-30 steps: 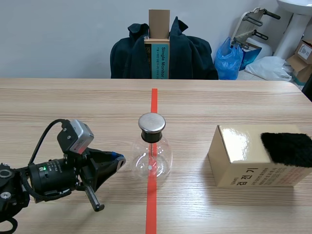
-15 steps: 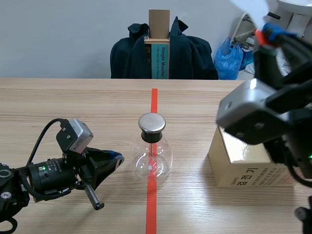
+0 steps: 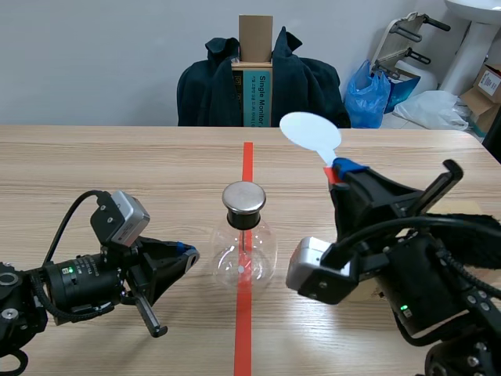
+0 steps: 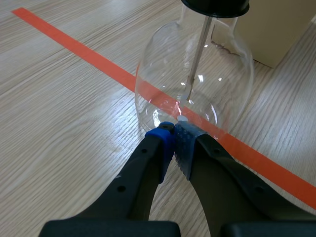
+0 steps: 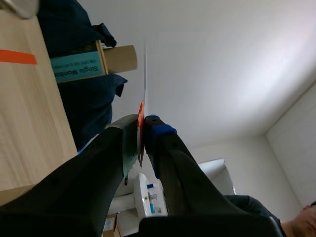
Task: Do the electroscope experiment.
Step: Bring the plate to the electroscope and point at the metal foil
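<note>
Now the right gripper has swung down, clamping a white paddle near the electroscope mid-desk; left gripper, closed empty, noses its flask; charging seems next.

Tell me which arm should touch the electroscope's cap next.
Right. Right gripper is shut on the white paddle, up near the metal cap; left gripper is shut on nothing, low by the flask.

Dark jacket beyond table; upright cardboard box amid it; blue bag nearby
</note>
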